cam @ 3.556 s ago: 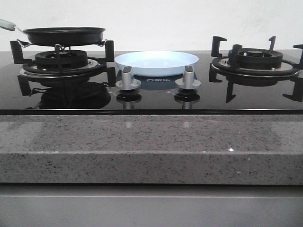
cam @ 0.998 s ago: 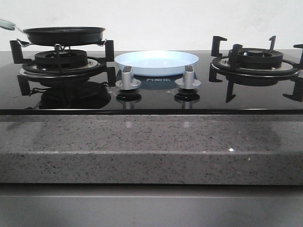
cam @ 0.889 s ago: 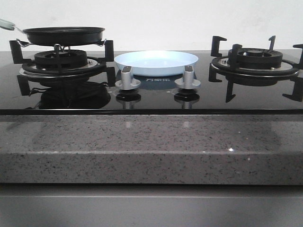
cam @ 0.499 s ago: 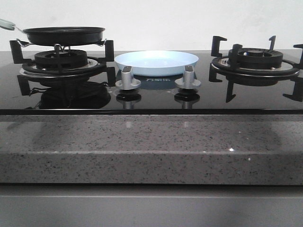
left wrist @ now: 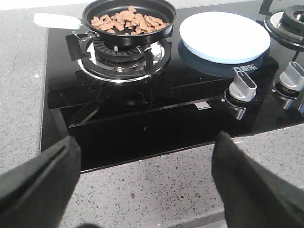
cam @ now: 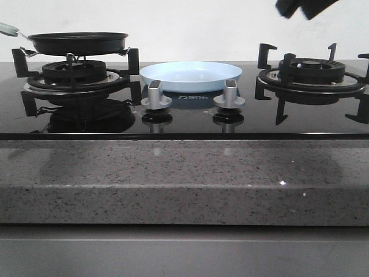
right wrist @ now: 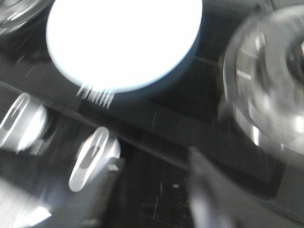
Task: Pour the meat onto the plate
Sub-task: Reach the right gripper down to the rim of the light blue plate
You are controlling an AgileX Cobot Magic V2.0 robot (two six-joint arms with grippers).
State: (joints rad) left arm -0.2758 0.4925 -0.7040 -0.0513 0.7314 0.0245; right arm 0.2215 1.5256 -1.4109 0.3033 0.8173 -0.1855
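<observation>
The meat [left wrist: 128, 19], a loose pile of orange-brown pieces, lies in a black frying pan [left wrist: 164, 29] on the left burner. From the front, the pan [cam: 78, 41] hides the meat behind its rim. The pale-blue plate [cam: 190, 75] sits bare on the glass hob between the burners; the wrist views also show the plate [left wrist: 224, 35] [right wrist: 123, 42]. My left gripper [left wrist: 145, 185] hangs open over the granite counter in front of the hob, nothing between its fingers. My right gripper [cam: 302, 7] is high above the right burner; its blurred fingers [right wrist: 209, 194] stand apart over the hob glass.
The pan's pale handle [left wrist: 54, 20] points away to the left. Two silver knobs [cam: 155, 95] [cam: 229, 94] stand just in front of the plate. The right burner [cam: 311, 72] with black pan supports holds nothing. A speckled granite ledge [cam: 184, 173] runs along the front.
My right gripper has come into the top right of the front view, moving fast enough to blur its wrist view. Pan and plate have not moved.
</observation>
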